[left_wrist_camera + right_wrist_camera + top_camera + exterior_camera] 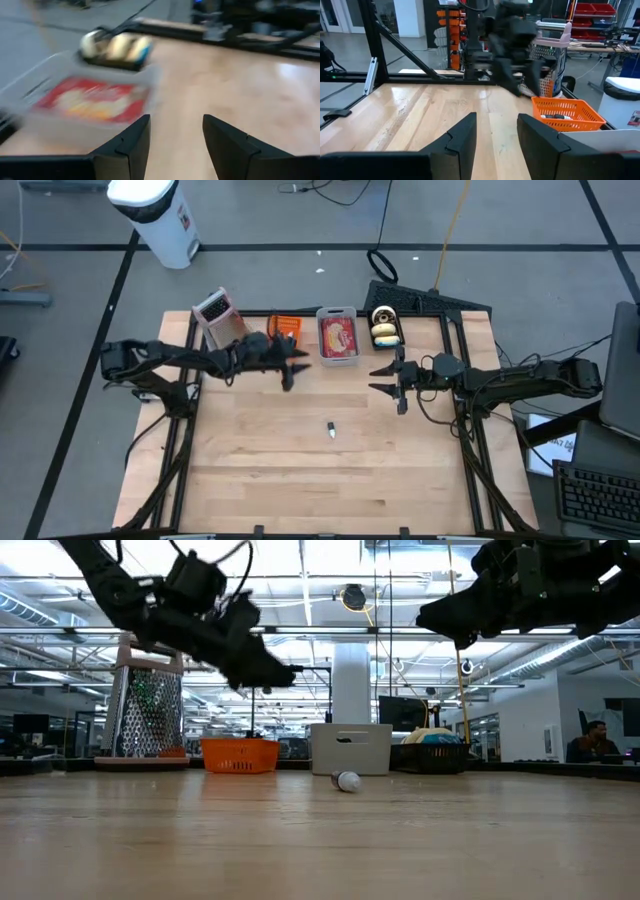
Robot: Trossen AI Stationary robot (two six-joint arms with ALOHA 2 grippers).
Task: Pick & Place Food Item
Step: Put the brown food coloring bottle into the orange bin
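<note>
From above, the left tool point(292, 360) is hanging beside the grey bin point(338, 337) of packaged food, likely to reach the small food item point(330, 427), which is lying mid-counter point(300, 480). At counter level both arms are hovering clear. The left wrist view is showing fingers apart and empty; the right tool point(495, 135), also apart, is waiting.

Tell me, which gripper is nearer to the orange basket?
Left. The left gripper hangs just beside the orange basket; the right gripper is farther, beyond the grey tray.
</note>
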